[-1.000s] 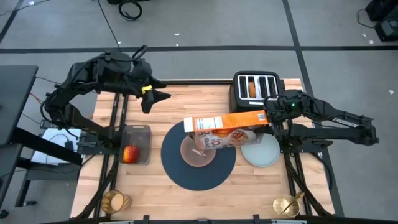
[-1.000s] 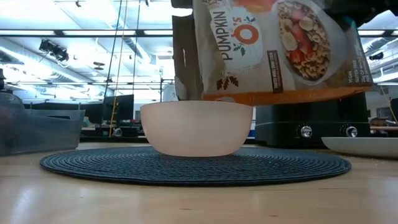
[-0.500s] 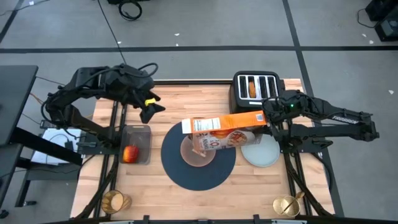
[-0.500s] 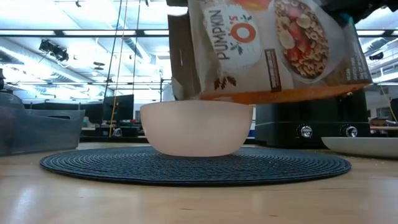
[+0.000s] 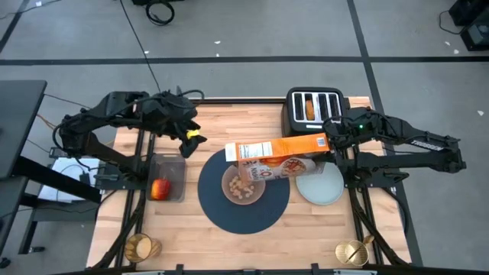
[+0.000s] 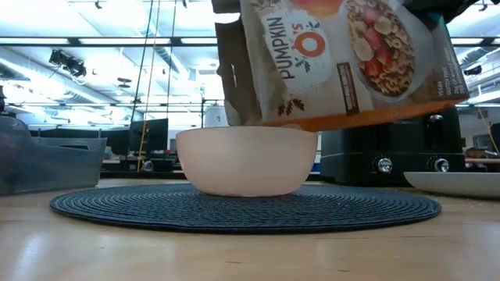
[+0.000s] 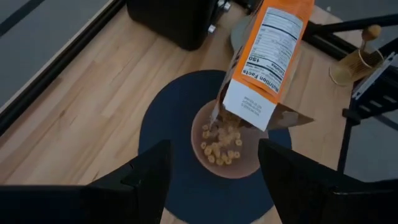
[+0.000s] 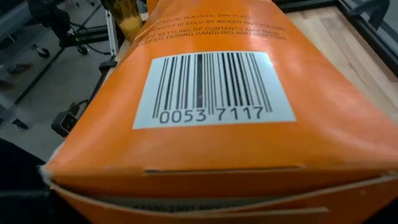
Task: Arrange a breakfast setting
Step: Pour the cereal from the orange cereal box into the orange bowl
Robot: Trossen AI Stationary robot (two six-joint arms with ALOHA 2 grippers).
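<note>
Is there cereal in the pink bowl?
Yes, the left wrist view shows little cereal rings lying in the pink bowl, under the open end of the tipped orange cereal box.

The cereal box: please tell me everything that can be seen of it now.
The cereal box is orange cardboard, with a nutrition panel on one side, a barcode on the same side, and a picture of cereal and the word PUMPKIN on its front. It is tipped on its side above the pink bowl, with the open end down over it. Cereal rings lie in the bowl. The right hand holds the box at its bottom end. In the low view it hangs just above the bowl's rim; contact cannot be told.
</note>
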